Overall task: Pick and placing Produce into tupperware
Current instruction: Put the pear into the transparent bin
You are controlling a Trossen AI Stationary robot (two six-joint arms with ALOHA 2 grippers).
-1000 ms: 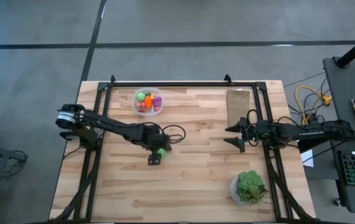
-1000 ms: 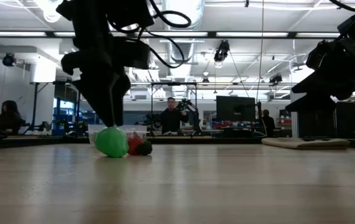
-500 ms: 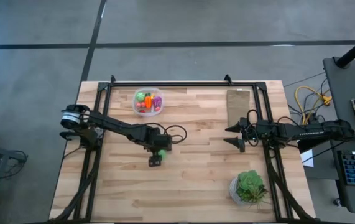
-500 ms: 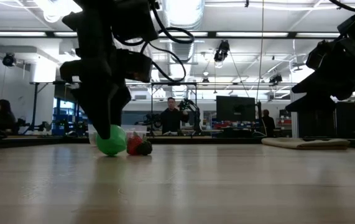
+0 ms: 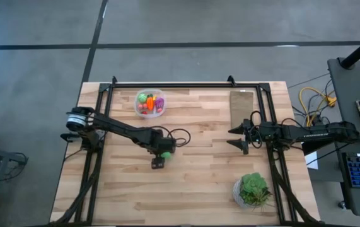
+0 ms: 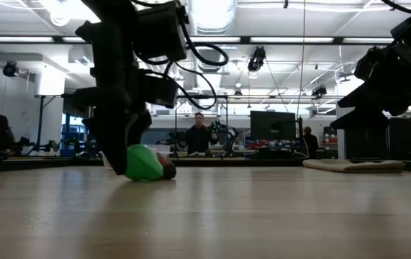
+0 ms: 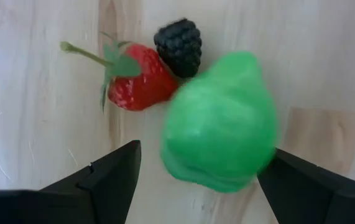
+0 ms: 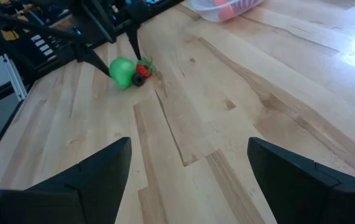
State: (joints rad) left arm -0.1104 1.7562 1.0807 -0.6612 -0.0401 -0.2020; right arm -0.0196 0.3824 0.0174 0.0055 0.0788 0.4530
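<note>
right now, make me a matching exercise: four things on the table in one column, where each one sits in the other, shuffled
Things:
1. green pear
2. strawberry
3. tupperware
4. potted plant

Places:
A. near corner on the right arm's side
B. between the open left gripper fingers
C. far side of the table, already holding produce
D. beside the blackberry, just beyond the pear

Pairs: 1-B, 2-D, 3-C, 4-A

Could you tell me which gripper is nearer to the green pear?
Left. The left gripper hangs open right over the green pear; the right gripper waits open, far across the table.
</note>
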